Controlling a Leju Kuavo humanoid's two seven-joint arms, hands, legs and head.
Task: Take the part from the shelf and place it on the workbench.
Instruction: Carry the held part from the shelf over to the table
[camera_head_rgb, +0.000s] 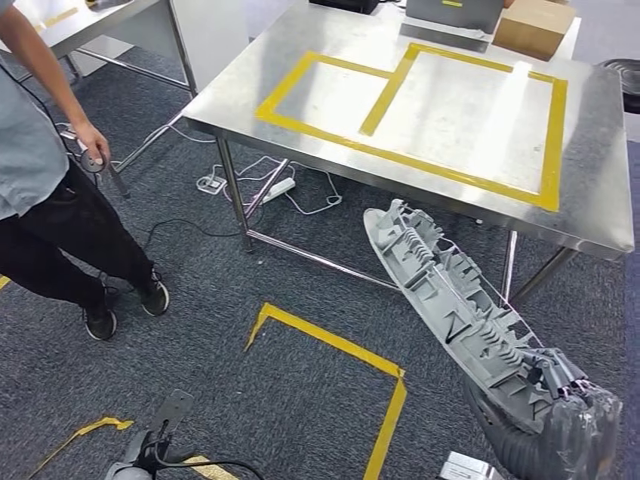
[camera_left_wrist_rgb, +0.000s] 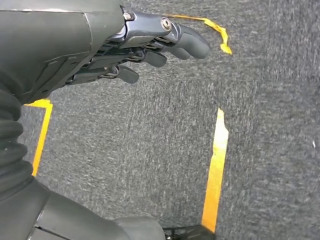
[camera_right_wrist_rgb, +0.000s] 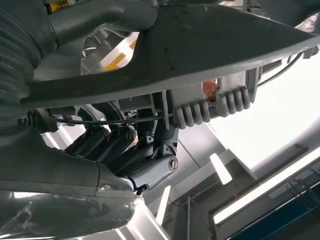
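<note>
Currently: grey ribbed part gripped at its near end by right hand, fingers apparently curled beneath it; far tip low, just short of surface. Raise tip above edge, then lay inside taped frame. Left hand hanging, fingers straight, holding nothing.

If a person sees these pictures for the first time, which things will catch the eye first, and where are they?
First the long grey ribbed part, which the right hand holds up at lower right, its far end rising toward the workbench. Then the yellow tape rectangle on the bare steel top ahead. At the left edge a person stands on the grey carpet, while the left hand hangs with its fingers close together over the floor.
</note>
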